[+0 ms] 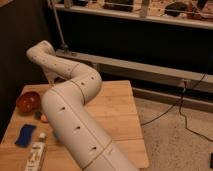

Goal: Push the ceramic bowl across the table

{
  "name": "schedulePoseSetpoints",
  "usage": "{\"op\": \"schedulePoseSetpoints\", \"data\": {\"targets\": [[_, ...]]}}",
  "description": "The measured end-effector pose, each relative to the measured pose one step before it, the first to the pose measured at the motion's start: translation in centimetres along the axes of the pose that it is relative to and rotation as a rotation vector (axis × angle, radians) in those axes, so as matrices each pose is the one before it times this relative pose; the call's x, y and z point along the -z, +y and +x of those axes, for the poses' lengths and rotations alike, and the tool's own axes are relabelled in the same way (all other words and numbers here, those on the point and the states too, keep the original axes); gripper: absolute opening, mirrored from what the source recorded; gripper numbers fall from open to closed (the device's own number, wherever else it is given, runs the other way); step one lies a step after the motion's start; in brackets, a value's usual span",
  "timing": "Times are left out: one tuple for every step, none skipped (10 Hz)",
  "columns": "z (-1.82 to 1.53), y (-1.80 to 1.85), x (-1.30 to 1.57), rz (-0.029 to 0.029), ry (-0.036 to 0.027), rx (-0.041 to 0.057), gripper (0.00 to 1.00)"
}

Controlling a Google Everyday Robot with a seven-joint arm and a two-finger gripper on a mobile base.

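Note:
The orange-brown ceramic bowl [28, 101] sits near the left edge of the light wooden table [117, 107]. My white arm rises from the bottom of the view, bends above the table and reaches left, then turns down. The gripper [52, 79] hangs at its end, just right of and behind the bowl, mostly hidden by the forearm. It is not touching the bowl.
An orange carrot [43, 118] peeks out from behind the forearm, in front of the bowl. A blue sponge [25, 135] and a white bottle [36, 155] lie at the table's front left. A dark shelf unit [135, 35] stands behind the table, and cables [182, 112] lie on the floor to the right.

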Motion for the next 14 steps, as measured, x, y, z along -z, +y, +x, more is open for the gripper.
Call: {"op": "schedulePoseSetpoints", "data": {"targets": [[0.045, 0.683, -0.422, 0.00300, 0.00776, 0.01963, 0.51], [-0.060, 0.536, -0.197, 0.00190, 0.00265, 0.01490, 0.43], [-0.156, 1.066, -0.121, 0.00184, 0.00211, 0.02842, 0.28], [-0.086, 0.540, 0.022, 0.00260, 0.00028, 0.01505, 0.21], [-0.123, 0.641, -0.017, 0.00928, -0.00015, 0.01991, 0.10], [-0.148, 0.426, -0.019, 0.01229, -0.00121, 0.01256, 0.02], [-0.096, 0.312, -0.114, 0.00763, 0.00002, 0.00625, 0.00], [-0.060, 0.241, -0.047, 0.00067, -0.00024, 0.00282, 0.00], [-0.150, 0.494, -0.038, -0.00454, -0.00240, 0.00385, 0.00], [-0.148, 0.380, -0.057, -0.00733, -0.00326, 0.00204, 0.00], [-0.093, 0.394, -0.025, -0.01091, -0.00154, 0.00173, 0.00], [-0.159, 0.644, 0.065, -0.01737, -0.00301, 0.00393, 0.00], [-0.083, 0.303, 0.035, -0.00852, -0.00147, 0.00147, 0.00], [-0.092, 0.131, 0.018, -0.00512, -0.00196, -0.00046, 0.00]]}}
